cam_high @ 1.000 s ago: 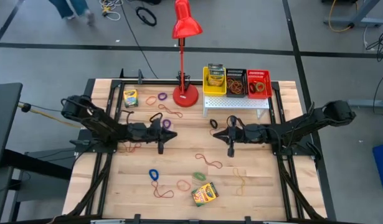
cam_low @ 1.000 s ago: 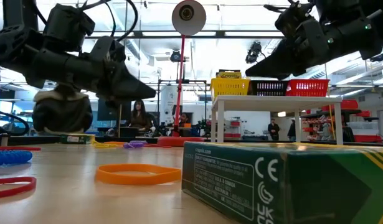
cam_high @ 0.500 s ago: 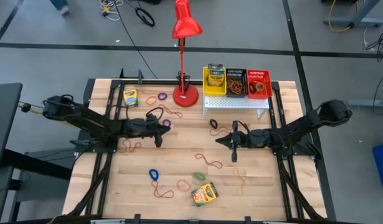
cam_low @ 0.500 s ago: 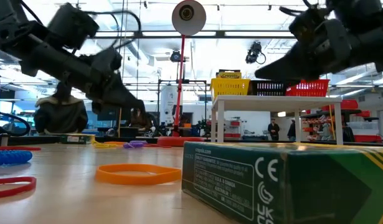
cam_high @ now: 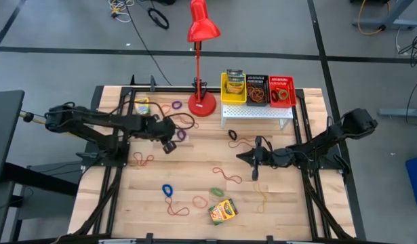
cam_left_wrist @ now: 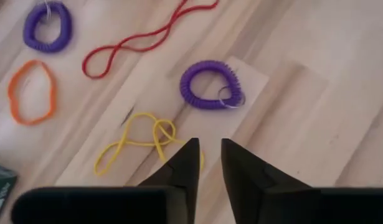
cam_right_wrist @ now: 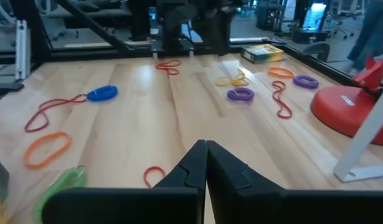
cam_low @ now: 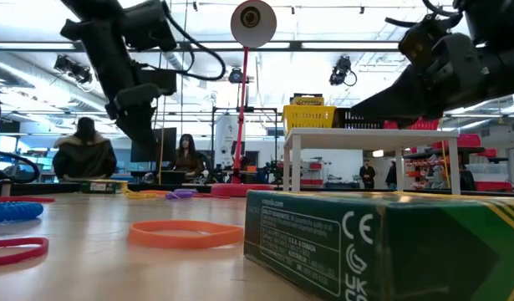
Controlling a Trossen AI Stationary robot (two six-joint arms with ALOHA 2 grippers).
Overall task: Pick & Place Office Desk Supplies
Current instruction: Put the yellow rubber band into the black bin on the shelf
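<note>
Rubber bands lie scattered flat on the wooden table. My left gripper [cam_high: 169,144] points down, its fingers narrowly open [cam_left_wrist: 209,163] just above a yellow band [cam_left_wrist: 141,139], beside a purple coil [cam_left_wrist: 210,93] and touching neither. My right gripper [cam_high: 254,167] hovers shut [cam_right_wrist: 205,163] over the middle right, near a small red band [cam_right_wrist: 155,175]. One crayon box [cam_high: 223,211] lies flat near the near edge. Another crayon box [cam_high: 142,103] lies at the far left, partly under my left arm. A third crayon box stands in the yellow basket [cam_high: 234,83].
The red lamp's base [cam_high: 202,104] stands at the far middle. Beside it, the white stand [cam_high: 257,112] carries yellow, black and red baskets. Blue coil [cam_high: 167,190], green band [cam_high: 217,192] and orange band [cam_high: 199,201] lie near the front. People sit in the room beyond the table.
My left arm has drawn its elbow back and risen, and its gripper has tipped from nearly level to pointing down over the bands left of the middle. My right gripper has drifted a little toward the near edge, still shut.
</note>
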